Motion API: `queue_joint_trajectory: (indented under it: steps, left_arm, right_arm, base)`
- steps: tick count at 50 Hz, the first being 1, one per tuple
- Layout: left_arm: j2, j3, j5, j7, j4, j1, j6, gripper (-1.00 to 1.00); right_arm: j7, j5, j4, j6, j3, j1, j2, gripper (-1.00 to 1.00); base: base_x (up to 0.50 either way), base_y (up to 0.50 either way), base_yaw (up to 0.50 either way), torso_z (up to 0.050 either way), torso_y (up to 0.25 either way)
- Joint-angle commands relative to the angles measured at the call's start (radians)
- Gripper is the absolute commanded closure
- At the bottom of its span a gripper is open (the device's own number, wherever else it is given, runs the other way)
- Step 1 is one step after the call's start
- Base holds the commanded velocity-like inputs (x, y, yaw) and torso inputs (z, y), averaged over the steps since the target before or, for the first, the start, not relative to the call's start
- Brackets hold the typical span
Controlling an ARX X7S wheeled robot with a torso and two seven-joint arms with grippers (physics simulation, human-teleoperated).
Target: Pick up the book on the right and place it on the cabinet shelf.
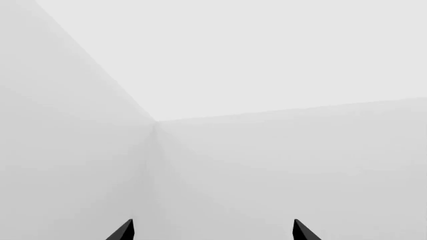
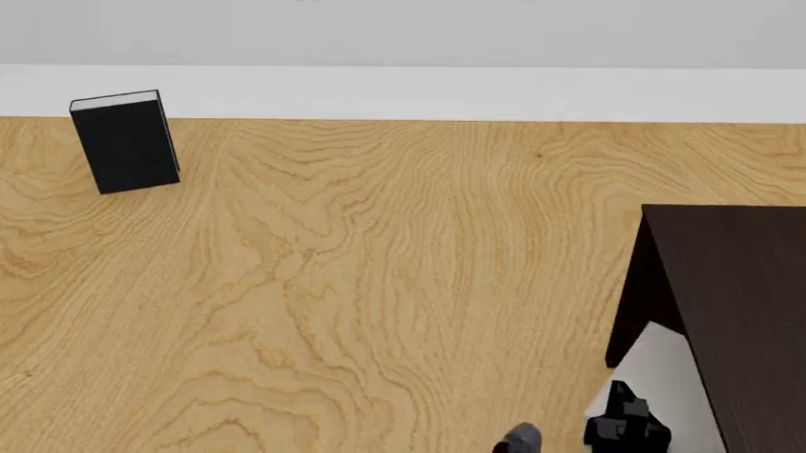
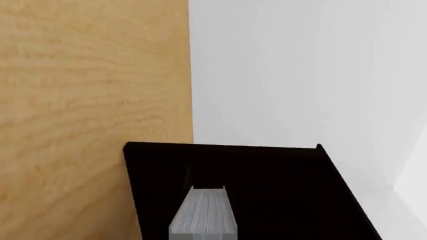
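Observation:
In the right wrist view the book (image 3: 203, 214) shows as a block of white page edges right at my jaws, held in front of the very dark cabinet (image 3: 267, 185). My right fingers are lost against that dark wood. The head view has my right gripper (image 2: 626, 423) low beside the cabinet (image 2: 743, 311), at its open front. The cabinet shelf cannot be made out in the dark. My left gripper (image 1: 213, 232) points at bare pale walls, its two black fingertips (image 1: 123, 231) wide apart with nothing between them.
A black-covered book (image 2: 126, 142) stands upright at the far left of the wooden table (image 2: 377, 283). A white wall runs along the table's far edge. The cabinet fills the right side of the head view.

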Motion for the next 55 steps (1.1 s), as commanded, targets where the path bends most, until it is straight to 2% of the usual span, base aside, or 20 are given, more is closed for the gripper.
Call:
queue_joint_trajectory:
  steps: [1, 38, 39, 55]
  left_arm:
    - [-0.003, 0.007, -0.008, -0.005, -0.001, -0.009, -0.003, -1.00]
    - [-0.009, 0.024, -0.014, -0.013, -0.008, -0.013, 0.008, -1.00]
    - [-0.009, 0.024, -0.015, -0.013, -0.007, -0.014, 0.007, -1.00]
    - [-0.012, 0.028, -0.021, -0.020, -0.007, -0.017, 0.008, -1.00]
  right_arm:
    - [-0.008, -0.076, 0.044, 0.059, 0.012, 0.048, -0.043, 1.00]
    - [-0.035, -0.005, 0.037, 0.113, 0.079, -0.017, -0.008, 1.00]
    - [-0.035, -0.004, 0.037, 0.114, 0.081, -0.018, -0.008, -1.00]
    - [-0.038, 0.002, 0.041, 0.124, 0.089, -0.018, -0.013, -1.00]
  base:
    - [0.00, 0.00, 0.00, 0.000, 0.000]
    - [0.00, 0.00, 0.00, 0.000, 0.001]
    - [0.00, 0.00, 0.00, 0.000, 0.000]
    - [0.00, 0.00, 0.00, 0.000, 0.000]
